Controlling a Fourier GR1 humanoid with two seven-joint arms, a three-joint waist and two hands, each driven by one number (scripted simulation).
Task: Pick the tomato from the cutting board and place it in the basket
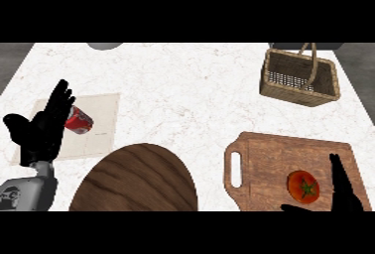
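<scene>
A red tomato (303, 186) with a green stem lies on the wooden cutting board (271, 158) at the lower right. My right hand (343, 191) is just right of the tomato, fingers straight and pointing up, thumb reaching under it, open and holding nothing. The wicker basket (299, 78) with an upright handle stands at the far right of the counter, well beyond the board. My left hand (42, 126) rests open at the left edge, fingers up.
A red can (78, 121) lies on a pale mat (92, 129) beside my left hand. A round dark wooden board (135, 181) sits at the lower middle. White marble counter stretches between the cutting board and the basket.
</scene>
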